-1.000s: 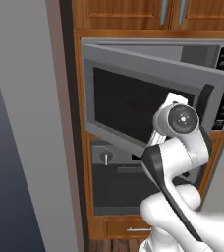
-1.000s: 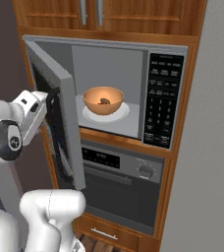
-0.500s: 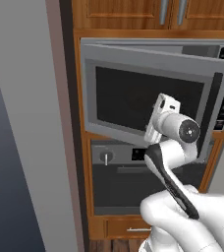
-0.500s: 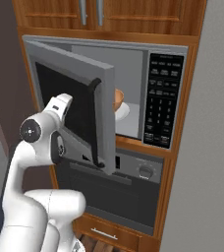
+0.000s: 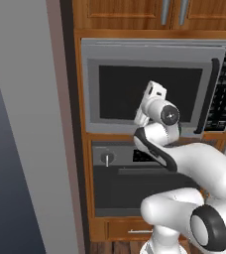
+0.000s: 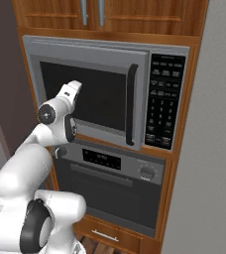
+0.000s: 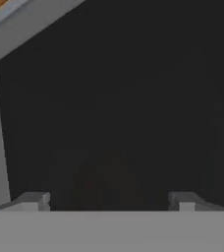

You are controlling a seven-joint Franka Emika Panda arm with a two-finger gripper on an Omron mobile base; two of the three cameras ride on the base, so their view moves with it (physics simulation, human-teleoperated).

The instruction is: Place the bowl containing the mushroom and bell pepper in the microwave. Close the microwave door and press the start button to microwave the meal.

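The microwave (image 5: 154, 47) sits in a wooden wall cabinet. Its microwave door (image 6: 100, 99) is swung almost flush with the front, and the curved black handle (image 6: 131, 106) stands next to the black keypad (image 6: 164, 104). My gripper (image 6: 74, 88) is pressed against the door's dark window (image 5: 120, 92) near its hinge side. Its fingertips (image 7: 33, 201) stand wide apart with nothing between them, so it is open. In the hand view the dark glass lies right in front of the gripper (image 7: 109, 199). The bowl, the mushroom and the bell pepper are hidden behind the door.
A grey oven (image 6: 115, 188) with a round knob (image 6: 146, 172) and a horizontal bar handle sits directly below the microwave. Wooden cupboard doors (image 5: 135, 15) are above, a drawer (image 6: 105, 233) is at the bottom, and a grey wall (image 5: 21, 124) runs along the left.
The door has swung from wide open to nearly shut, pushed by my hand. The bowl that showed inside is now covered by it. The gripper stayed open.
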